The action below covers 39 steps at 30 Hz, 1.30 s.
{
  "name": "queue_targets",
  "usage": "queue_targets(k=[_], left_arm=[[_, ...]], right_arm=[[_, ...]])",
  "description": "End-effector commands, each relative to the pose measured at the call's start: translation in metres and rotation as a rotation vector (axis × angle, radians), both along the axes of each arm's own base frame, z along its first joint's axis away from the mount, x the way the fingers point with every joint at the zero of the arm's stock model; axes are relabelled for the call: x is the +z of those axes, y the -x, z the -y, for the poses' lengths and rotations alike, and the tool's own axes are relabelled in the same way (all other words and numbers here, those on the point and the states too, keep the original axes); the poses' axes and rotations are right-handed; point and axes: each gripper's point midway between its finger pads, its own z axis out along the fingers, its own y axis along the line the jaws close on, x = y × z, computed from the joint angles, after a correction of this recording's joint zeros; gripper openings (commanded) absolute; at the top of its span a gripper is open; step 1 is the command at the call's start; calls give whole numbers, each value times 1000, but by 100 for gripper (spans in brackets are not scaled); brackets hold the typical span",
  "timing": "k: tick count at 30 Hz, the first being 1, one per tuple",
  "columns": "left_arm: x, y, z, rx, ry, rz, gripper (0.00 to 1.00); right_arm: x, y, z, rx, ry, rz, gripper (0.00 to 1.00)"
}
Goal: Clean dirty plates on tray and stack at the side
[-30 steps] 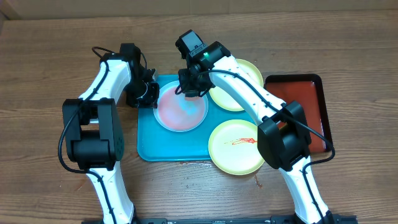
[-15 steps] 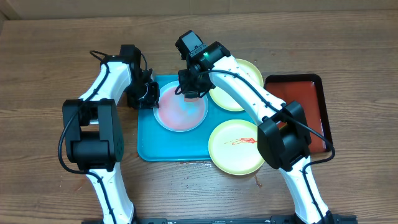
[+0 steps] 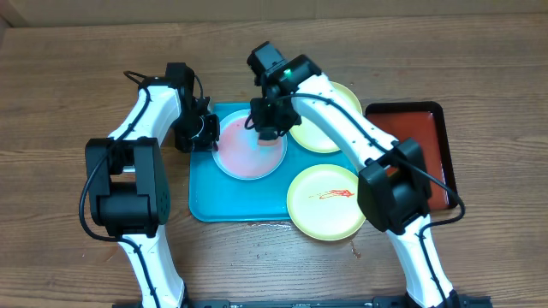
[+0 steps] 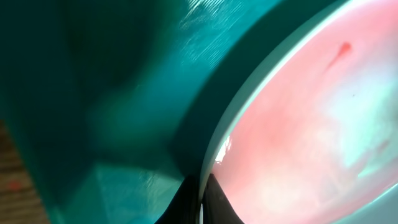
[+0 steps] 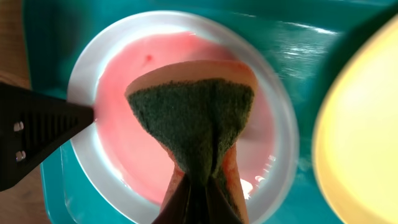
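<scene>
Pink-smeared white plate (image 3: 240, 160) is sitting on the teal tray (image 3: 205, 201); my left pincer (image 3: 204, 130) is clamping its left rim, my right pincer (image 5: 198, 196) is gripping a green sponge (image 5: 193, 115) over its middle, with bare tray lying open nearer me.

Left wrist view: blurred throughout, white plate (image 4: 298, 118) cropped at right and bottom edges, left gripper (image 4: 200, 202) only dark tips at bottom edge; right wrist view: yellow-green plate (image 5: 364, 118) blurred, cropped at right, sponge (image 5: 193, 112) base cut off below; overhead: sponge largely hidden under right arm (image 3: 334, 115).
</scene>
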Motion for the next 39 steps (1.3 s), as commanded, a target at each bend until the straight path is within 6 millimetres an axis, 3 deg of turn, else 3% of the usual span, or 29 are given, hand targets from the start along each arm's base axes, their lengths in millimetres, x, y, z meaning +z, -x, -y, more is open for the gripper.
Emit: queue_targets(k=[1,5,10,15,21,34,39], left_arm=[[35,-12,-11,-3,-81,93,4],[61,-11,-18,-12,-116,147,4],[88,-5,-28,-8,-179,193,4],[103,1,-43,11,-263,206,4],[124,14,-46,35,-348,220,4],[164,53,-42,150,-725,250,4],[179,52,-32,180,-849,351,4]], right_arm=[[100,-15,20,-32,-121,167,4],[146,-18,53,-78,-148,234,4],[176,-22,106,-177,-144,260,4],[178,-28,154,-253,-111,244,4],[174,-32,188,-309,-84,223,4],[173,-32,191,-309,-81,224,4],[171,-28,192,-305,-72,204,4]])
